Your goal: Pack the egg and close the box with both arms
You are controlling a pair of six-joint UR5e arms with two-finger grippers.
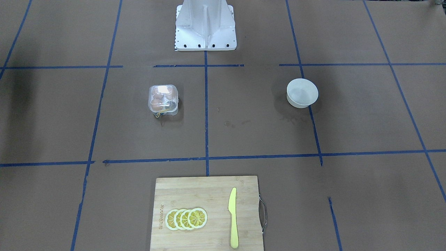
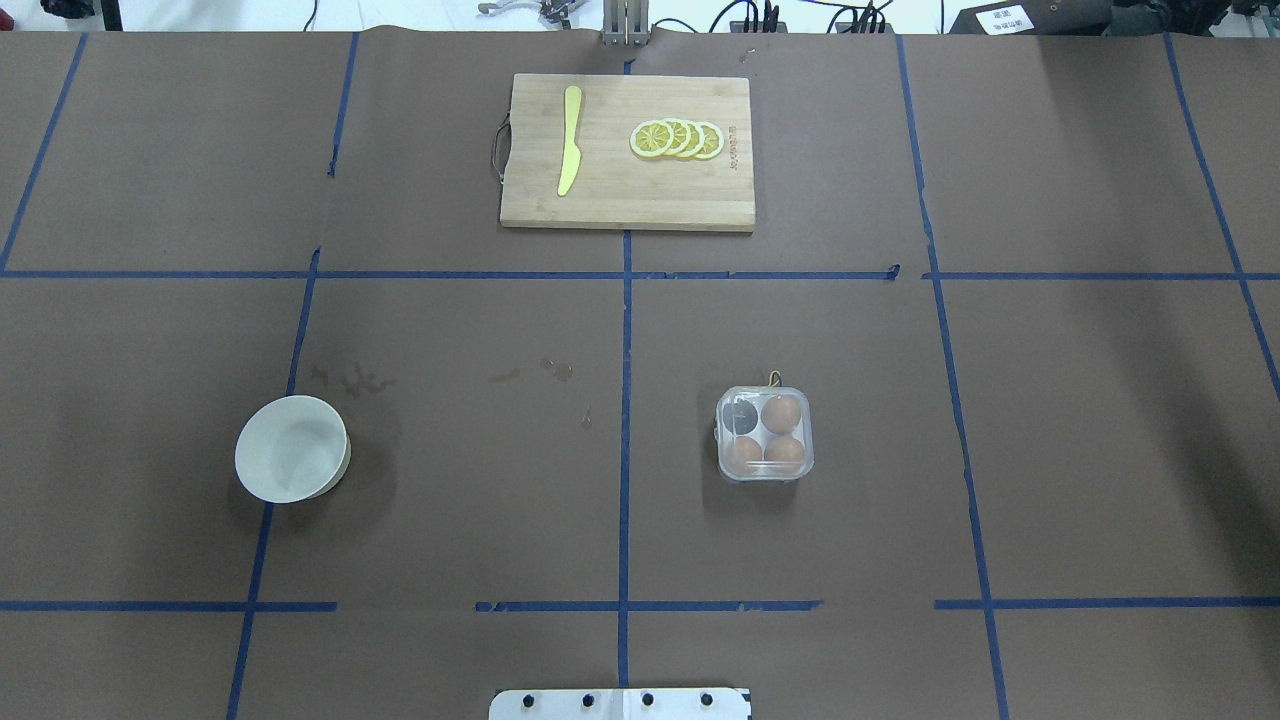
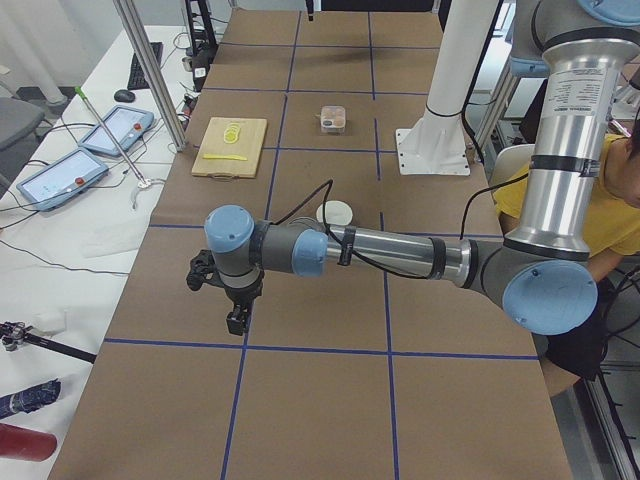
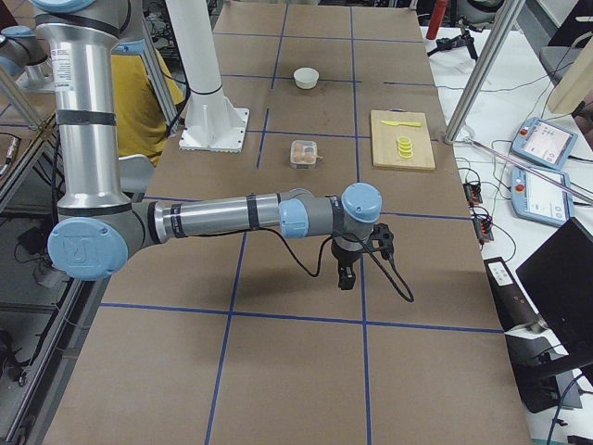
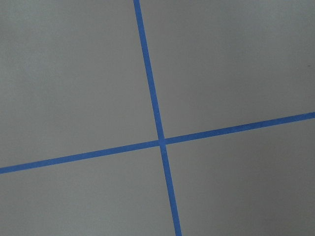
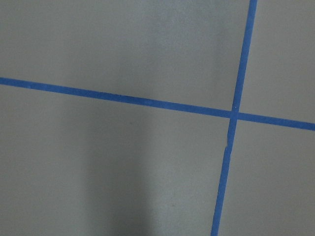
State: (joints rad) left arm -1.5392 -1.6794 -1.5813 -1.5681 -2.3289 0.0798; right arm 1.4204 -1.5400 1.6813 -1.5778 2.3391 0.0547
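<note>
The clear box stands on the table right of centre and also shows in the front view. Three orange-brown eggs lie in its cells, one of them at the far right. The fourth cell looks dark and empty. The lid seems down, but I cannot be sure. The left gripper shows only in the left side view, hanging well above the table's left end, far from the box. The right gripper shows in the right side view and at the top edge of the left side view, well above the right end. Both are wide open.
A white bowl stands on the left, empty. A wooden cutting board at the far edge carries lemon slices and a yellow knife. The white pedestal stands at the robot's side. Both wrist views show only brown paper and blue tape.
</note>
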